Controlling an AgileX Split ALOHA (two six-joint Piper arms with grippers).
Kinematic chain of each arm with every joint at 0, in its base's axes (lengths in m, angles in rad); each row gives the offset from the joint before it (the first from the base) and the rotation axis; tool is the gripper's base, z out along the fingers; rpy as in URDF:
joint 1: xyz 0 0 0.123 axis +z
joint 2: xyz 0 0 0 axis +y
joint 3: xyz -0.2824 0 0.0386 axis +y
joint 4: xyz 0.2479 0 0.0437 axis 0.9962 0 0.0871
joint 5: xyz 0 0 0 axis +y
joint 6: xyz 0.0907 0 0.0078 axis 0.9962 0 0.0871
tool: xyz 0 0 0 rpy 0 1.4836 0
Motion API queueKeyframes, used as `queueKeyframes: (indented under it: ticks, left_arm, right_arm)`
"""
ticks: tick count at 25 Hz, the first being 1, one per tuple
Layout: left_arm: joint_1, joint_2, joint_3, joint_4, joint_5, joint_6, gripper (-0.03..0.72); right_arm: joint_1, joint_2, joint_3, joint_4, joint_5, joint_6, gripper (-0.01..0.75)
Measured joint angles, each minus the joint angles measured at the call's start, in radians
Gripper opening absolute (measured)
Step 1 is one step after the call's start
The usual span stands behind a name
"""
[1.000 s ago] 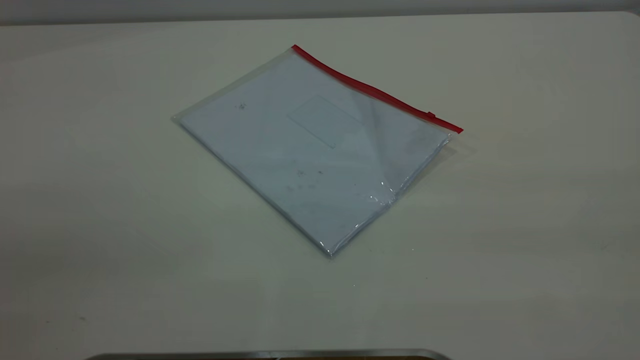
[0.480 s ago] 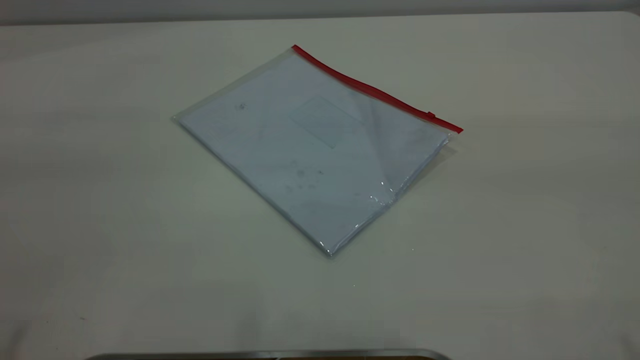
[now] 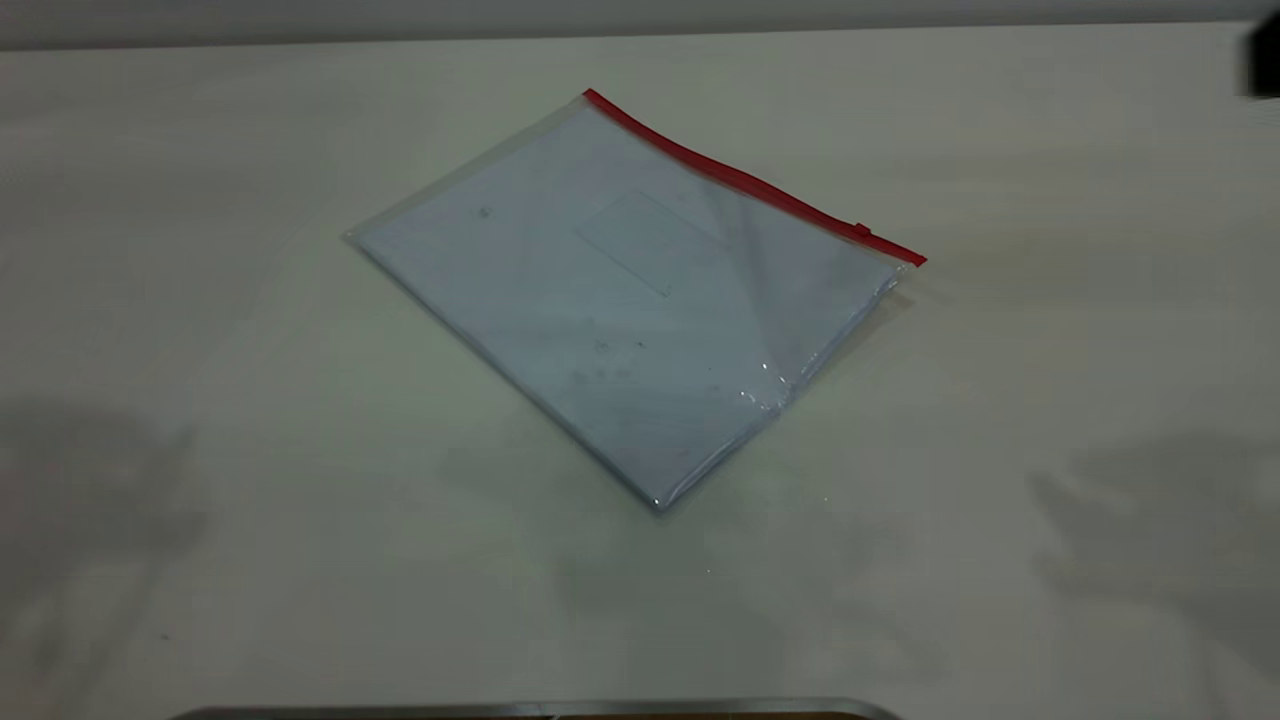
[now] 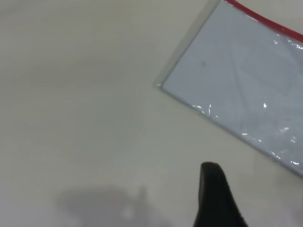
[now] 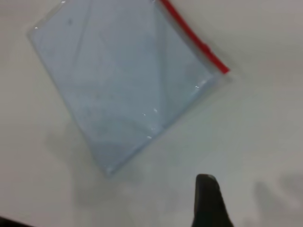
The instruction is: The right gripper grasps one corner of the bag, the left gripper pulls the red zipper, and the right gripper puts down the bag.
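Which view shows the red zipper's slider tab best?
The exterior view: the whole red zipper runs unobstructed, its slider tab near the right-hand end. The right wrist view shows most of the strip, tab only faint. The left wrist view catches just a short stretch, no tab.

1. Bags: 1, the bag (image 3: 620, 290), flat on the table (image 3: 200, 300).
2. Zipper strips: 1, the red zipper (image 3: 745, 180) along the bag's far long edge.
3. Slider tabs: 1, slider tab (image 3: 861, 231) near the strip's right end.
4. Label patches: 1, faint label patch (image 3: 648, 243) on the bag face.
5. Gripper fingers seen: 1 per wrist view, left finger (image 4: 215, 198), right finger (image 5: 208, 201).
6. Dark object (image 3: 1262, 58) at the exterior view's upper right edge: 1, possibly an arm, too cropped to confirm.
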Motion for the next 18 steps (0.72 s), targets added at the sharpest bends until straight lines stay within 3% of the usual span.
queueKeyframes:
  ticks: [7,13,18]
  left_arm:
    - [0.0,0.228,-0.107,-0.144,-0.038,0.155,0.497]
    - [0.0,0.344,-0.169,-0.254,-0.048,0.247,0.497]
    - [0.0,0.374,-0.175,-0.292,-0.05,0.292,0.497]
  right_arm:
    - [0.0,0.419,-0.098,0.65,-0.028,-0.639,0.518]
    - [0.0,0.708,-0.251,0.732,0.106,-0.755,0.516]
    - [0.0,0.897,-0.382,0.742,0.14,-0.783,0.516]
